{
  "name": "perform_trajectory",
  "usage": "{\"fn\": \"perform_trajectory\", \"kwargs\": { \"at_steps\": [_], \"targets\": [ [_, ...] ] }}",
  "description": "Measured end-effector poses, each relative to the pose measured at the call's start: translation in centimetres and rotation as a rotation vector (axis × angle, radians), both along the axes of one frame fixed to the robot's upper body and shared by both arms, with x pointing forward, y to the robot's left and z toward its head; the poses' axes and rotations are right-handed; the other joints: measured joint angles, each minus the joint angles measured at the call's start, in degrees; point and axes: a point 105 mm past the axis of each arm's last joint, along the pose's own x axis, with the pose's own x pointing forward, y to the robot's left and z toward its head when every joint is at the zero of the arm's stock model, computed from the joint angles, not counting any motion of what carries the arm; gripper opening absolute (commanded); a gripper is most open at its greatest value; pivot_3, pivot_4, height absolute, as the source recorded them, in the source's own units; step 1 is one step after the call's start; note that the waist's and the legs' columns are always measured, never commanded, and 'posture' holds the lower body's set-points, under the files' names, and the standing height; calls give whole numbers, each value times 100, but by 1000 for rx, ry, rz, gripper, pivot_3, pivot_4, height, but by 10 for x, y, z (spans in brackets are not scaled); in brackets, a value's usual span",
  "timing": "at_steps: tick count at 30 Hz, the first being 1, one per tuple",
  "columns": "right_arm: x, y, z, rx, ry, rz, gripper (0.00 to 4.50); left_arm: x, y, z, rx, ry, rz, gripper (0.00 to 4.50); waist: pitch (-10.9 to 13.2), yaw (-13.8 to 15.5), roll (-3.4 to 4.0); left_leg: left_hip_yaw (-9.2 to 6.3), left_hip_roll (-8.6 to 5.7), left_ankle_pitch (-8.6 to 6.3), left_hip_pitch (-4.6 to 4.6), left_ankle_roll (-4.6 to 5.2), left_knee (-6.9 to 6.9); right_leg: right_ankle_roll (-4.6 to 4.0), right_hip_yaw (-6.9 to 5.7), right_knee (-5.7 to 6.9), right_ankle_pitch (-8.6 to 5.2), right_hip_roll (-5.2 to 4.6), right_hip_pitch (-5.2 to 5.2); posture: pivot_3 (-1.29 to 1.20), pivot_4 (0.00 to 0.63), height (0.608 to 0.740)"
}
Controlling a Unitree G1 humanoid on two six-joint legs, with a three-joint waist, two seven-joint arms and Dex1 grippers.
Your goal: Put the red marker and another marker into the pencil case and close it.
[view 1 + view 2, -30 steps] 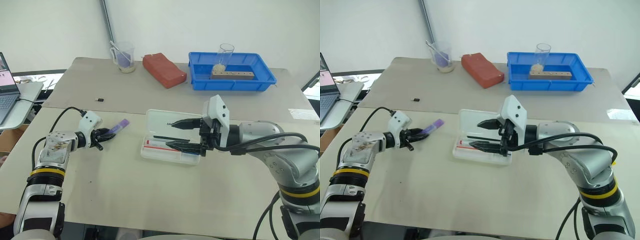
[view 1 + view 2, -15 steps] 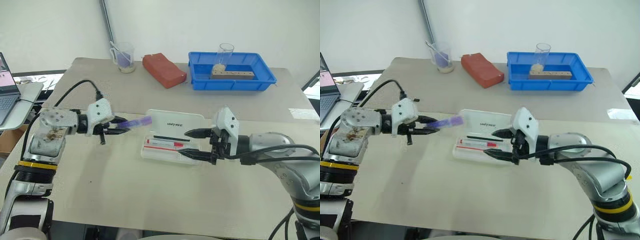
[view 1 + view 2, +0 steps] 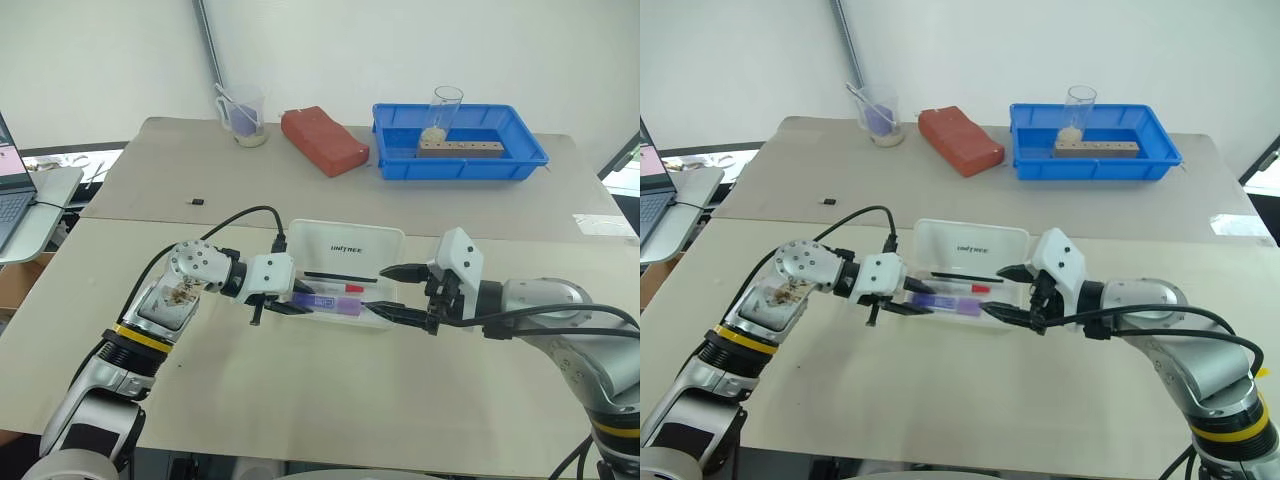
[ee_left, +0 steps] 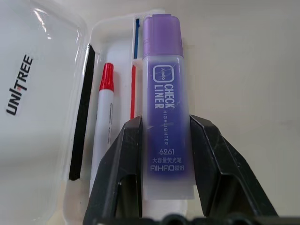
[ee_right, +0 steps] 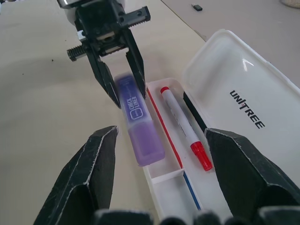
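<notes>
Left gripper (image 4: 165, 140): its two black fingers are clamping the chunky lavender-purple highlighter with a translucent purple cap (image 4: 166, 112) by the lower barrel, one finger pressing each side.
Purple highlighter: it is sticking out past the fingertips, cap end leading, hanging over the near long edge of the flat white translucent plastic pencil case (image 3: 385, 318); whether it is touching the case I cannot tell.
Pencil case: it is lying open on the beige table (image 3: 330, 400), its hinged lid (image 3: 350, 245) with black "UNITREE" lettering tipped back, between the two grippers.
Red marker: the slim white-barrelled marker with a red cap (image 5: 183, 127) is lying inside the case tray, just beside the left jaws on the lid side, parallel to the held highlighter.
Thin red stick (image 5: 164, 124): it is lying in the tray between the highlighter and the red marker.
Right gripper (image 3: 398, 292): its jaws are standing wide apart, gripping nothing, and pointing at the case's end, facing the left gripper.
</notes>
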Motion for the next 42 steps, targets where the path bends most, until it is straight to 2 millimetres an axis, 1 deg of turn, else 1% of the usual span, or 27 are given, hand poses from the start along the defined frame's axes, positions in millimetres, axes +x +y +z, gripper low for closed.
{"fn": "perform_trajectory", "kwargs": {
  "at_steps": [6,12,16,18,19,22,23,24,26,28,29,31,34,38,41,42],
  "targets": [
    [-11,7,2,-11,3,40,3331,7,7,-9,19,-6,11,910,0,9,0,-1,0,0,-1,0,0,0,-1,-1,0,0,0,0,150,740],
    [-11,6,0,-15,11,29,3331,13,6,-8,25,-24,7,910,0,8,0,-1,0,0,-1,0,2,0,-2,0,0,0,1,0,150,740],
    [-11,5,-2,-16,19,17,3331,12,4,-10,31,-24,-4,910,0,5,0,-1,0,0,-1,0,2,0,-1,0,0,0,1,0,150,740],
    [-11,4,-3,-17,20,14,3331,12,4,-10,31,-24,-7,1943,0,4,0,-2,0,0,-1,0,2,0,-2,0,0,0,1,0,150,740],
    [-11,4,-4,-17,22,12,3331,12,3,-10,29,-24,-8,2264,0,6,0,-2,0,0,-1,0,2,0,-2,0,0,0,1,0,150,740],
    [-10,2,-6,-20,31,1,3331,12,2,-10,23,-24,-9,3788,0,8,0,-2,-1,0,-2,0,5,0,-1,0,0,0,2,0,150,740],
    [-10,2,-6,-21,30,0,3331,12,1,-10,22,-24,-9,4189,0,7,0,-2,0,0,-1,0,4,0,-2,0,0,0,2,0,150,740],
    [-10,2,-6,-21,30,0,3331,12,1,-10,22,-23,-9,4438,0,5,0,-2,0,0,-1,0,4,0,-2,0,0,1,2,0,150,740],
    [-10,1,-7,-20,34,-4,3331,12,1,-9,20,-27,-12,4438,0,4,0,-2,0,0,-1,0,4,0,-2,0,0,1,2,0,150,740],
    [-7,-3,-10,-24,40,-23,3331,10,-1,-4,9,-34,-16,4438,0,7,0,-2,-1,0,-3,0,6,1,-2,0,0,1,2,0,150,740],
    [-4,-9,-13,-36,44,-41,3331,9,-3,2,-6,-37,-20,4438,0,14,0,-2,-1,0,-4,0,9,1,-2,0,0,0,4,0,150,740],
    [3,-28,-17,-73,47,-98,3331,9,-2,15,-29,-51,-21,4438,0,28,0,-3,-2,0,-5,0,13,1,-2,0,0,0,5,0,150,740],
    [20,-68,-25,-161,34,-224,3331,7,-1,46,-92,-97,-28,4438,0,40,1,-3,-1,0,-2,0,18,2,-3,-1,-1,0,12,0,150,740],
    [38,-115,-39,-252,41,-346,3331,-3,-14,79,-193,-147,-83,4438,-1,38,4,-2,-2,-1,7,1,20,4,-2,-4,-2,1,25,0,150,740],
    [49,-141,-50,-281,64,-406,3331,-15,-27,91,-252,-147,-132,4438,7,18,9,-2,-2,-3,26,4,22,4,-2,-14,-2,1,47,0,150,740],
    [52,-144,-51,-290,63,-404,3331,-18,-29,93,-260,-149,-139,4438,10,6,12,-3,-2,-4,32,6,22,4,-2,-18,-2,1,55,0,150,740]
  ]
}}
